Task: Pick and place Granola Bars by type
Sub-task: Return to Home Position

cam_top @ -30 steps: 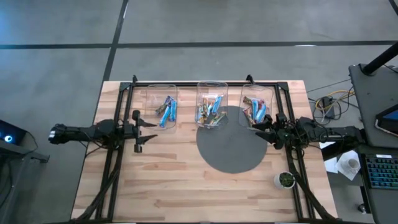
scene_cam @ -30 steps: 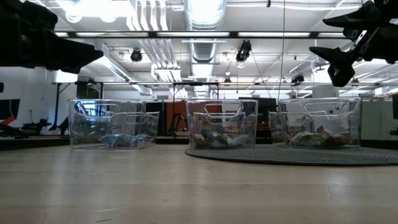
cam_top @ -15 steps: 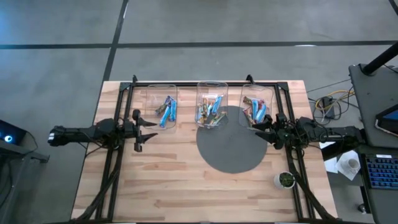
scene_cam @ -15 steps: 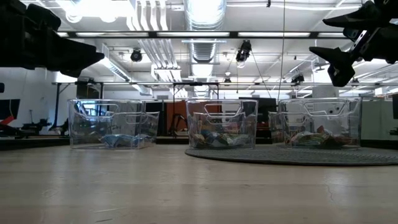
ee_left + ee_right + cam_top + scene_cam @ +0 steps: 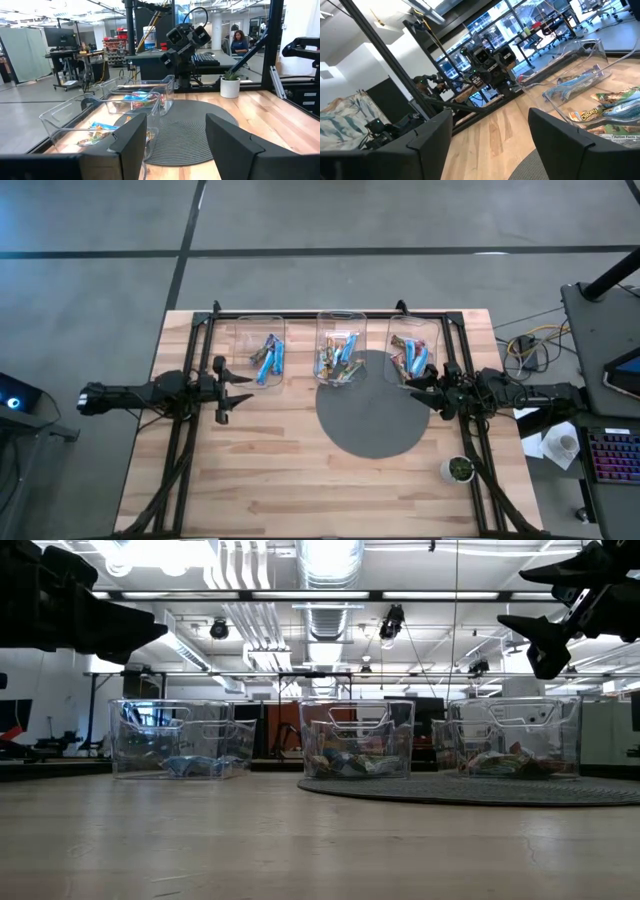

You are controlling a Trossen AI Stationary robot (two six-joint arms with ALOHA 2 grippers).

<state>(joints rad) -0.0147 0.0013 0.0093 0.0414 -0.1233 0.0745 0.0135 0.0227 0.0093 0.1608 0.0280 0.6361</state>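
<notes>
The granola bars lie in three clear bins along the table's far side. The left bin [image 5: 266, 356] has mostly blue bars [image 5: 267, 362]. A mix of colours [image 5: 338, 360] fills the middle bin [image 5: 338, 330]. Blue and red-brown bars [image 5: 412, 360] sit in the right bin [image 5: 412, 330]. My left gripper [image 5: 240, 392] hovers open above the table, near the left bin's near end; its fingers [image 5: 131, 145] frame the grey mat. My right gripper [image 5: 410, 385] hovers open at the near end of the right bin, whose bars [image 5: 600, 107] show past its fingers [image 5: 560, 142]. Both grippers are raised [image 5: 545, 610].
A round dark grey mat [image 5: 370, 415] lies right of the table's middle, under the near ends of the middle and right bins. A small potted plant [image 5: 459, 470] stands near the table's right edge. Black frame rails [image 5: 180, 450] run along both sides. Bare wood fills the near half.
</notes>
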